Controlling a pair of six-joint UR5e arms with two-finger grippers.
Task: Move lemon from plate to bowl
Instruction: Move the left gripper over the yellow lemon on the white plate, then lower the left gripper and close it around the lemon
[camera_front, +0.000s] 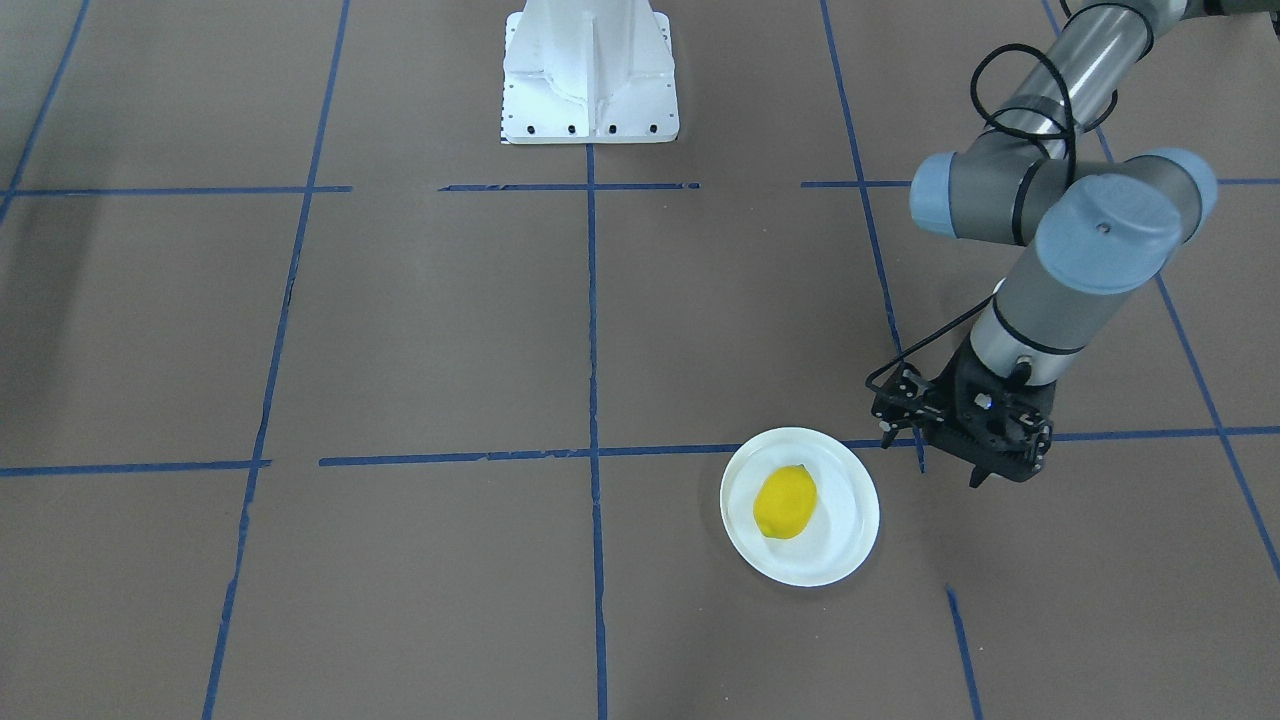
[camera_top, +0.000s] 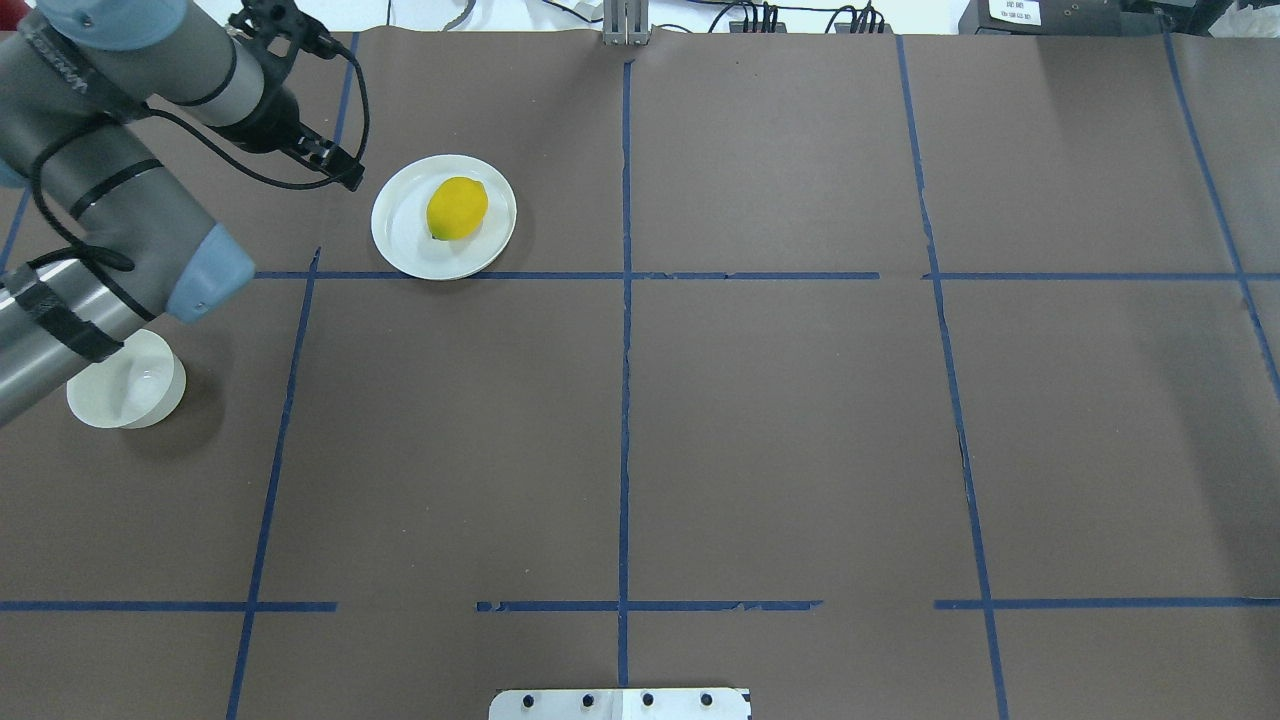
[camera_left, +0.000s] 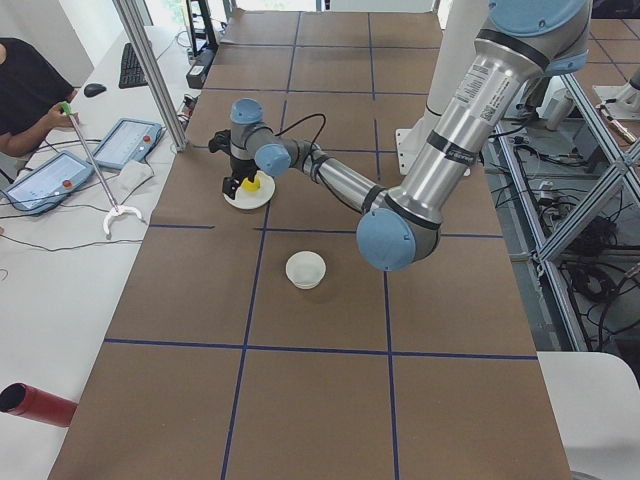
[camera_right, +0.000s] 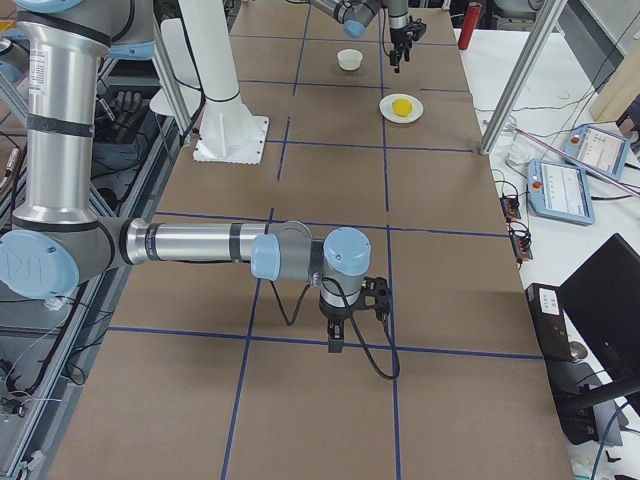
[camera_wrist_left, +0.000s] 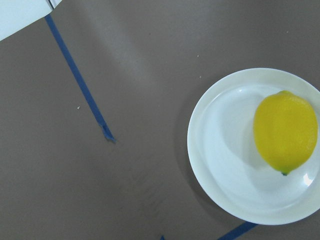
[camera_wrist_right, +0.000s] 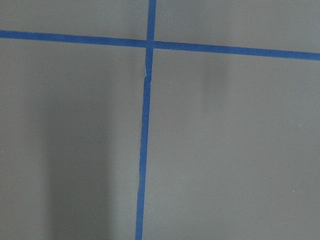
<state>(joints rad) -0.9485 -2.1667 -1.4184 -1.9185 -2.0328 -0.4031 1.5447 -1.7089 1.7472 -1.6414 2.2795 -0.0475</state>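
In the front-facing view, one lemon (camera_front: 785, 502) lies on one plate (camera_front: 842, 535) at lower centre of the brown table (camera_front: 400, 330). The left end effector (camera_front: 948, 470) hangs just right of the plate, touching neither, its two fingers apart and holding nothing. In the overhead view the same single lemon (camera_top: 457, 208) sits on the plate (camera_top: 400, 238) at upper left, the left end effector (camera_top: 345, 175) just beyond the plate's left rim. One bowl (camera_top: 130, 390) stands well apart at the left edge, partly under the left arm. From the left side, plate (camera_left: 246, 204), lemon (camera_left: 254, 184) and bowl (camera_left: 305, 269) show once each, the bowl nearer the camera. From the right side, the right end effector (camera_right: 336, 340) points down at the table in the near foreground, far from the plate (camera_right: 386, 112). Its fingers are apart. The left wrist view shows the lemon (camera_wrist_left: 285, 131) on the plate's (camera_wrist_left: 220, 145) right half. The right wrist view shows only table and two crossing blue tape lines (camera_wrist_right: 145, 150).
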